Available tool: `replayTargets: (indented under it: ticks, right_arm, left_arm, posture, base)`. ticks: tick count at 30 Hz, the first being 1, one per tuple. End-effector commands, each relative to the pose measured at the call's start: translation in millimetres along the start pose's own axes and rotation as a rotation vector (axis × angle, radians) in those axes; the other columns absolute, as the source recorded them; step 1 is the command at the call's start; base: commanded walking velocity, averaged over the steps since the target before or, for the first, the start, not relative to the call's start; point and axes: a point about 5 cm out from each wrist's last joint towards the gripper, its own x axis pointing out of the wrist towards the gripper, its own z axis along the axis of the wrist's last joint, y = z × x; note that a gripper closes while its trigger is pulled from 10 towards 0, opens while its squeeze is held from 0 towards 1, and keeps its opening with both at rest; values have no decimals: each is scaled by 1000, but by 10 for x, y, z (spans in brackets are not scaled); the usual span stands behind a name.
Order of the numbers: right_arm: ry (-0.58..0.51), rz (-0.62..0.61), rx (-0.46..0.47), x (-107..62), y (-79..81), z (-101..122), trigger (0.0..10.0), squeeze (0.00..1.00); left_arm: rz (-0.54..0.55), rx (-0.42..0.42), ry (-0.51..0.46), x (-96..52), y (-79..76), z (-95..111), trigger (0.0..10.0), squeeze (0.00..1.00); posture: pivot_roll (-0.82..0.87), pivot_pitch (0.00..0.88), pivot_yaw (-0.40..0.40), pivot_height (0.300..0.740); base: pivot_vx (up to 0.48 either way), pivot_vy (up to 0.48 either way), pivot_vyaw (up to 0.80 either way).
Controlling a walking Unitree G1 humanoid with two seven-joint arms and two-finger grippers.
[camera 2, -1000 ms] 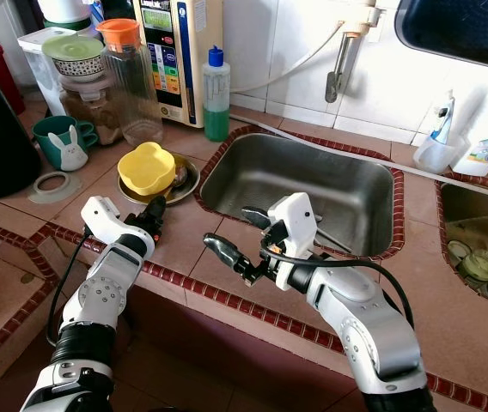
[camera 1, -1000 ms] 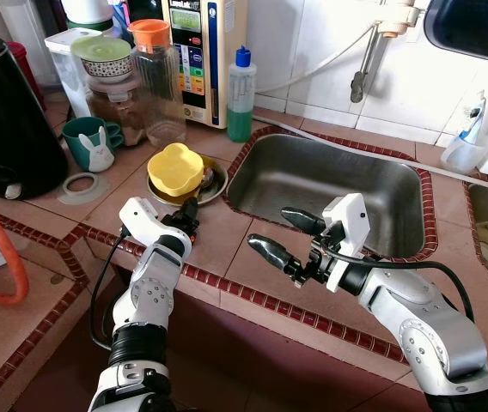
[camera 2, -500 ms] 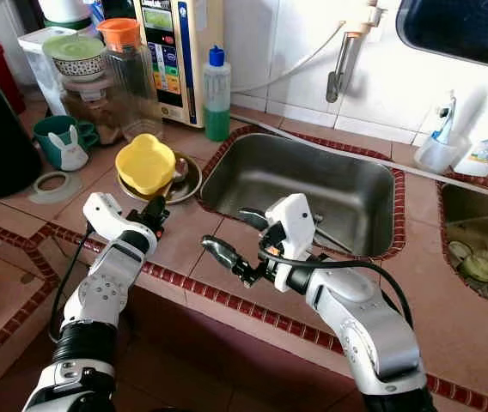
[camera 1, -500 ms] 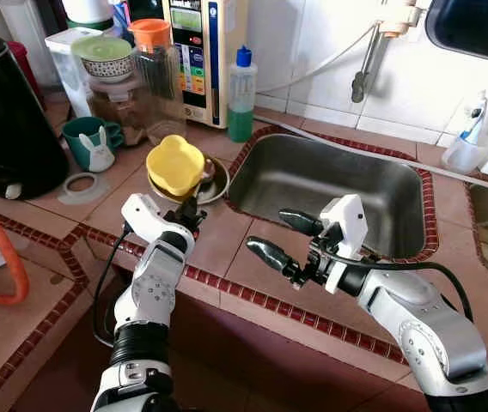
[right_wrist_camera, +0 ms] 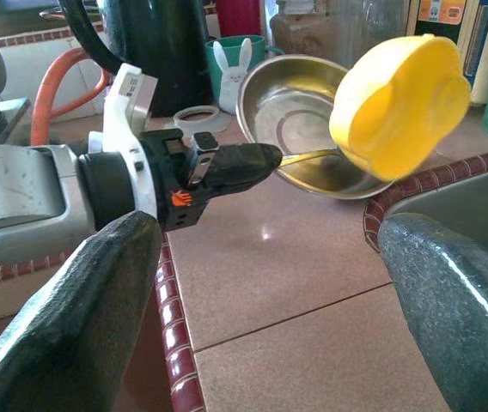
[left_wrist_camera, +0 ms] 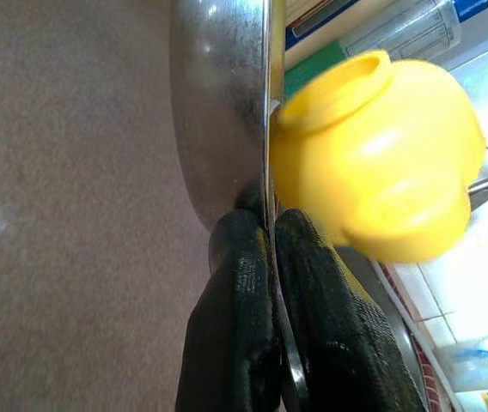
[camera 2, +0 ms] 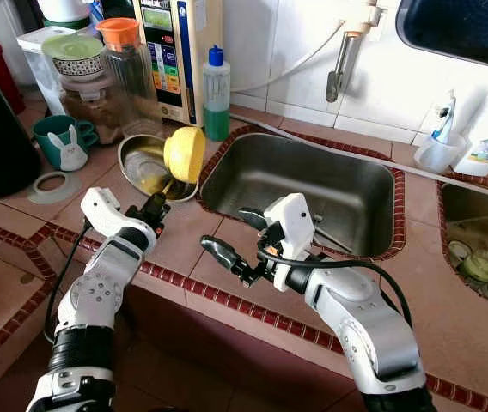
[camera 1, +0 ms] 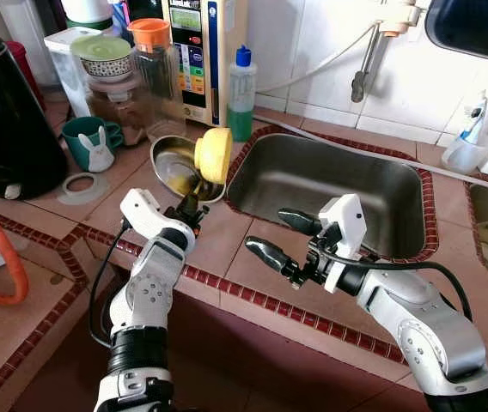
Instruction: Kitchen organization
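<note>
My left gripper (camera 1: 186, 209) is shut on the near rim of a shallow steel bowl (camera 1: 172, 163) and holds it tilted up on the counter left of the sink (camera 1: 399, 184). A yellow scalloped bowl (camera 1: 213, 154) stands on its edge against the steel bowl's sink-side rim, with a spoon (right_wrist_camera: 308, 157) under it. In the left wrist view both black fingers (left_wrist_camera: 235, 318) pinch the steel rim (left_wrist_camera: 218, 112) beside the yellow bowl (left_wrist_camera: 381, 163). My right gripper (camera 1: 271, 233) hangs open over the counter in front of the sink, holding nothing.
Along the back stand a black kettle (camera 1: 8, 112), a green bunny mug (camera 1: 89, 142), an orange-lidded jar (camera 1: 154, 77), a water filter (camera 1: 201, 51) and a green soap bottle (camera 1: 240, 94). A loose ring (camera 1: 81, 184) lies near the mug. An orange hose (camera 1: 3, 257) curves at left.
The left gripper has lifted the steel bowl's near rim, tilting it. The yellow bowl has tipped from lying flat onto its edge and slid toward the sink. The right gripper has barely moved.
</note>
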Motion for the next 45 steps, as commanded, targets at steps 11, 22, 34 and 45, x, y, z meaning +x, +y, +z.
replayTargets:
  ticks: [11, 22, 34, 45]
  right_arm:
    - [-4, 4, -24, 13, -25, 34, 10000, 0]
    - [4, 5, -29, 8, -30, 22, 10000, 0]
    - [11, 8, -37, 14, -41, 19, 10000, 0]
    - [15, 3, -47, 4, -60, 21, 10000, 0]
  left_arm:
    - [55, -38, 11, -41, 41, -48, 0, 0]
    - [124, -103, -48, -75, 226, 31, 0, 0]
    - [143, -99, -9, -82, 286, -32, 10000, 0]
    - [132, -109, -14, -70, 283, -51, 1059, 0]
  posture:
    - [88, 0, 11, 740]
    - [90, 0, 4, 740]
    - [88, 0, -2, 740]
    - [83, 0, -2, 740]
  base:
    - [0, 0, 0]
    - [0, 0, 0]
    - [0, 0, 0]
    - [0, 0, 0]
